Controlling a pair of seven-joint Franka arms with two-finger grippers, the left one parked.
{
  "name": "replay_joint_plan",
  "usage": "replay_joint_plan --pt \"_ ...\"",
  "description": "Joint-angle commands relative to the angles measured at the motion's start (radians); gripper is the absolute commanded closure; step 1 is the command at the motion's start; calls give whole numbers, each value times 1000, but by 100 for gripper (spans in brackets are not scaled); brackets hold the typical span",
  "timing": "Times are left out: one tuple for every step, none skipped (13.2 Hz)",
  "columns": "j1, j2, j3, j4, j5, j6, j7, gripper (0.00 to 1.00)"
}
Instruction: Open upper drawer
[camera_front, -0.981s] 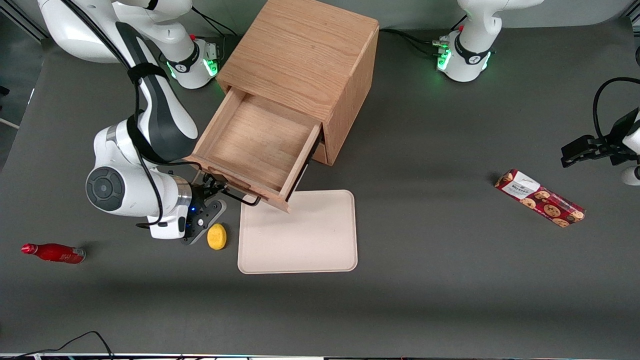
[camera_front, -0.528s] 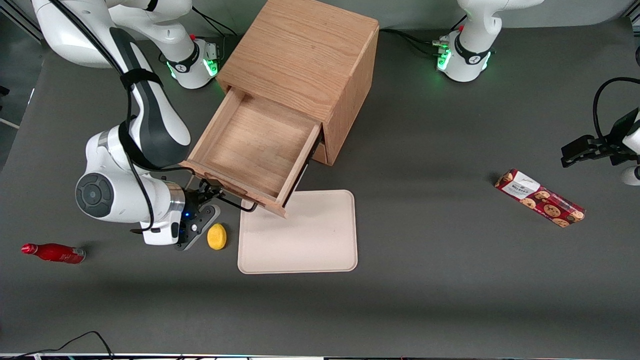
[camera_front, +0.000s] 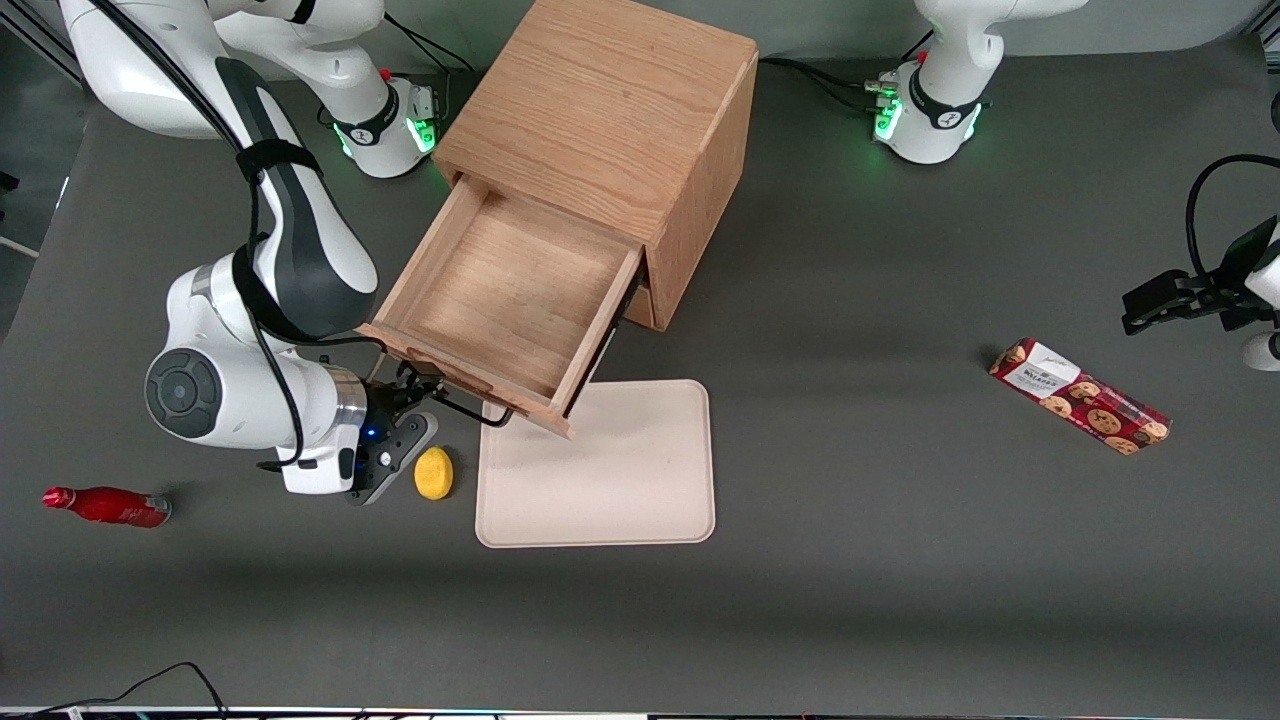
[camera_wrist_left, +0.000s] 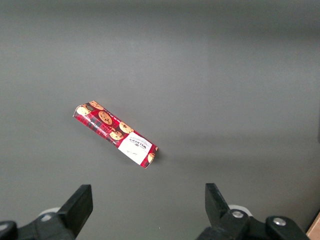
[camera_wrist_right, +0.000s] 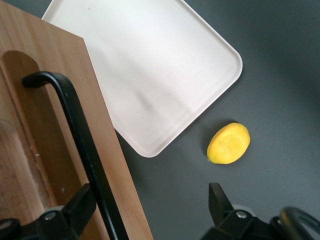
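Note:
The upper drawer (camera_front: 510, 290) of the oak cabinet (camera_front: 600, 110) is pulled well out, and its shallow wooden tray is bare. Its thin black bar handle (camera_front: 470, 408) faces the front camera. My right gripper (camera_front: 425, 388) is at the handle's end nearest the working arm. In the right wrist view the gripper (camera_wrist_right: 147, 212) is open, its fingers wide apart. The handle (camera_wrist_right: 80, 135) runs between them, close against one finger (camera_wrist_right: 75, 210), in front of the drawer's front panel (camera_wrist_right: 45, 125). The lower drawer is hidden under the upper one.
A cream tray (camera_front: 600, 470) lies just in front of the open drawer and also shows in the right wrist view (camera_wrist_right: 150, 70). A yellow lemon (camera_front: 433, 472) (camera_wrist_right: 229, 143) sits beside it, near my gripper. A red bottle (camera_front: 105, 506) lies toward the working arm's end, a cookie box (camera_front: 1080, 396) toward the parked arm's.
The right arm and gripper have drawn back from the cabinet, toward the working arm's end, and the upper drawer has slid a little farther out with them.

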Motion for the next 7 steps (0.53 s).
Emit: replay_joint_plan --pt "-24 16 32 51 -16 -23 -20 0" --pt "-21 -1 32 51 -15 -23 -20 0" --pt "-22 -24 32 62 -13 -23 -23 0" --pt "-22 -53 31 69 -13 -25 -23 0" --pt "-21 -93 29 66 -13 -25 -22 0" --pt "-13 -143 16 65 -15 -41 -16 0" --pt "-12 -189 5 63 -16 -104 0 0"
